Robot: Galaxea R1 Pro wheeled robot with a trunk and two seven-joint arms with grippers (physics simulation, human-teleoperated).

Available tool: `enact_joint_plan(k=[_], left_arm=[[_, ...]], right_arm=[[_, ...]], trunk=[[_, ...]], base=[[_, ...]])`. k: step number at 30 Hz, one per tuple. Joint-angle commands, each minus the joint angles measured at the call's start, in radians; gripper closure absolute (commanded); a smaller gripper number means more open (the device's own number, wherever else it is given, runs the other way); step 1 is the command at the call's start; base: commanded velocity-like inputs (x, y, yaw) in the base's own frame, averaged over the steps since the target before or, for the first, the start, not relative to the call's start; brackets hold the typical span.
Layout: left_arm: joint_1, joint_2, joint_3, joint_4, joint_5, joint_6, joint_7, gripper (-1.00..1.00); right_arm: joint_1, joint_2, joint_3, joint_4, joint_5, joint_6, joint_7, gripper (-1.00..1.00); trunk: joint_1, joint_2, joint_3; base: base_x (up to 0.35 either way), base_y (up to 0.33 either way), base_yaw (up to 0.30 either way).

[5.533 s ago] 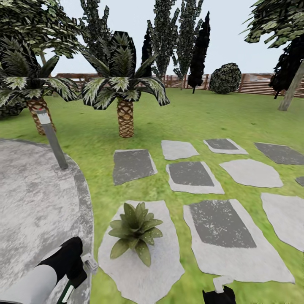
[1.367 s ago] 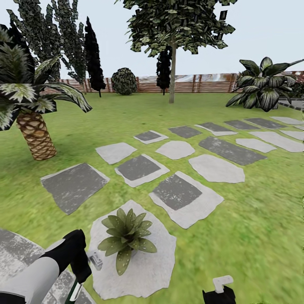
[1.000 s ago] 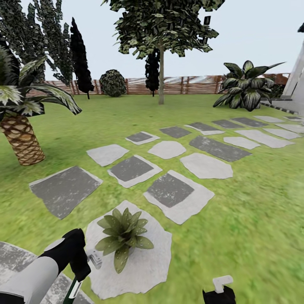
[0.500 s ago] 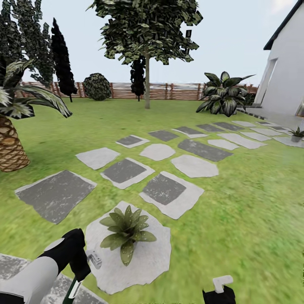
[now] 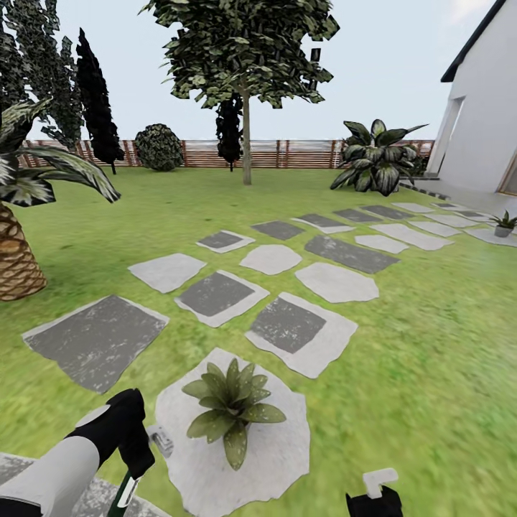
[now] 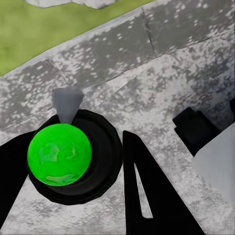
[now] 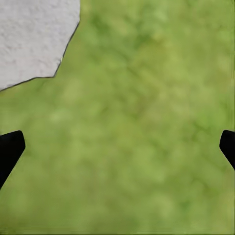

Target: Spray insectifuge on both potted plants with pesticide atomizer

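Observation:
One potted plant (image 5: 233,409), a rosette of speckled pointed leaves, sits on a pale stepping stone (image 5: 280,452) just ahead of me. A second potted plant (image 5: 505,222) stands far off at the right, near the house. In the left wrist view my left gripper (image 6: 73,161) is shut on the pesticide atomizer (image 6: 59,154), seen end-on as a green disc in a black ring. From the head camera its pale trigger head (image 5: 159,439) sticks out beside my left gripper (image 5: 136,459), left of the near plant. My right gripper (image 7: 117,147) is open over grass, low at the right (image 5: 375,494).
Grey stepping stones (image 5: 301,330) run from here toward a white house (image 5: 488,122) at the right. A palm trunk (image 5: 14,258) stands left, a tree (image 5: 245,136) and a leafy bush (image 5: 377,161) before the wooden fence (image 5: 287,152). The grey patio (image 6: 161,73) lies under my left arm.
The head view has swung right: the palms slid off to the left, and the house and the far potted plant came in. Both arms keep their places in the picture.

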Motion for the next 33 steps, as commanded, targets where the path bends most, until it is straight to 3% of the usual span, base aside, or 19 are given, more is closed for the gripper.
enact_joint_plan(k=[1, 9, 16, 19, 21, 25, 33], left_arm=[[0.000, 0.000, -0.004, -0.002, -0.002, 0.007, -0.006, 1.00], [0.000, -0.002, -0.007, 0.005, -0.002, 0.006, -0.006, 1.00], [0.008, 0.004, -0.010, 0.013, -0.004, 0.001, -0.006, 1.00], [0.047, 0.006, -0.012, 0.012, -0.003, -0.088, 0.006, 1.00], [0.055, 0.007, -0.007, 0.014, -0.001, -0.116, 0.054, 1.00], [0.058, -0.001, -0.002, 0.013, 0.002, -0.126, 0.088, 1.00], [0.058, -0.004, 0.002, 0.013, 0.010, -0.128, 0.091, 1.00]], right_arm=[[-0.001, 0.002, -0.007, 0.001, 0.010, -0.004, -0.002, -1.00], [-0.001, 0.003, -0.007, 0.000, 0.008, -0.003, -0.002, -1.00], [-0.001, 0.003, -0.008, 0.000, 0.008, -0.003, -0.002, -1.00], [-0.001, 0.003, -0.007, 0.000, 0.008, -0.002, -0.002, -1.00], [-0.001, 0.003, -0.007, 0.000, 0.008, -0.002, -0.002, -1.00], [-0.001, 0.003, -0.007, 0.001, 0.008, -0.002, -0.002, -1.00], [-0.001, 0.003, -0.007, 0.000, 0.008, -0.002, -0.002, -1.00]], trunk=[[0.000, 0.000, -0.001], [0.000, 0.000, 0.003], [0.000, 0.000, 0.008], [0.000, 0.000, 0.009], [0.000, 0.000, 0.009], [0.000, 0.000, 0.009], [0.000, 0.000, 0.009]], base=[[0.237, 0.233, 0.000], [0.227, 0.217, -0.153], [0.026, 0.022, -0.227], [0.001, 0.000, -0.225], [0.000, 0.000, -0.222], [0.000, 0.000, -0.216], [-0.073, 0.063, -0.051]])
